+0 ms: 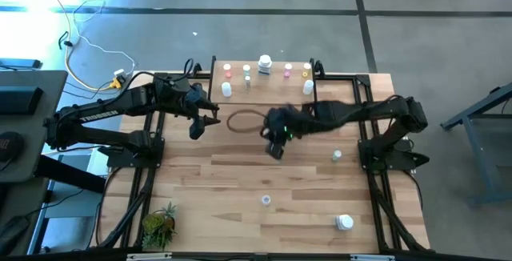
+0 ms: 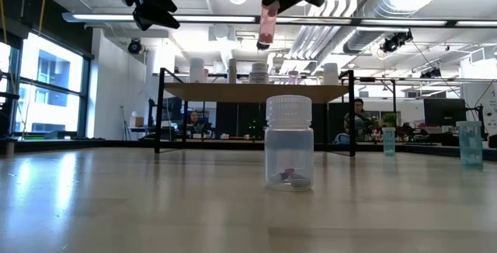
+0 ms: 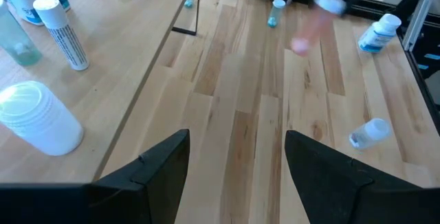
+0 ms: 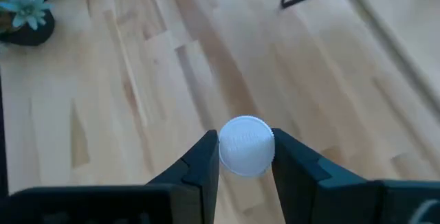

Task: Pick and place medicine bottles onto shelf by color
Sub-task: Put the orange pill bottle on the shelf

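The right gripper [image 4: 245, 157] hangs above the table, its fingers pinching a small bottle [image 4: 246, 145] by its white cap, the shelf [image 1: 276, 81] just beyond it. The left gripper [image 3: 237, 159] hovers beside that shelf, fingers spread and empty

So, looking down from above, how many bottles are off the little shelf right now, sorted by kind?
Small bottles on the table: 3
Larger white bottle on the table: 1
Bottle held in the right gripper: 1
Total: 5
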`<move>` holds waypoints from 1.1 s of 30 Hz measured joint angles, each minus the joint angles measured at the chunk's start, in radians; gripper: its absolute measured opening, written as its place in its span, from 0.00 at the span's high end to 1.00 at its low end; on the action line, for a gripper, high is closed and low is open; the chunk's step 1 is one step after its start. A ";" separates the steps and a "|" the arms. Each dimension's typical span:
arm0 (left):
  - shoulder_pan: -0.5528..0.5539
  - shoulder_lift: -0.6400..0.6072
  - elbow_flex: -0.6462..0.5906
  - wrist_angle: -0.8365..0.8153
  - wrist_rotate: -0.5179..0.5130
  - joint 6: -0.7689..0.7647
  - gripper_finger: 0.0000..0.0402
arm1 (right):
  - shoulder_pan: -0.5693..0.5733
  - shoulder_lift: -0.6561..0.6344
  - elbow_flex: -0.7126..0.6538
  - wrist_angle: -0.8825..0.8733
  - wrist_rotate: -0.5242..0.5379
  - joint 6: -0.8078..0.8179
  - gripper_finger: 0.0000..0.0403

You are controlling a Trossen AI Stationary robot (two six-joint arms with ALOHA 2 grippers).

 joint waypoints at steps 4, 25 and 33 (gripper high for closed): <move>0.000 0.000 0.000 0.000 0.000 0.000 0.43 | -0.102 0.000 0.022 -0.002 -0.085 -0.109 0.76; 0.000 0.000 0.000 0.000 -0.030 0.000 0.43 | -0.551 0.000 0.033 -0.094 -0.286 -0.328 0.76; 0.000 0.000 0.000 0.000 -0.072 0.000 0.43 | -0.645 0.000 0.033 -0.161 -0.337 -0.372 0.76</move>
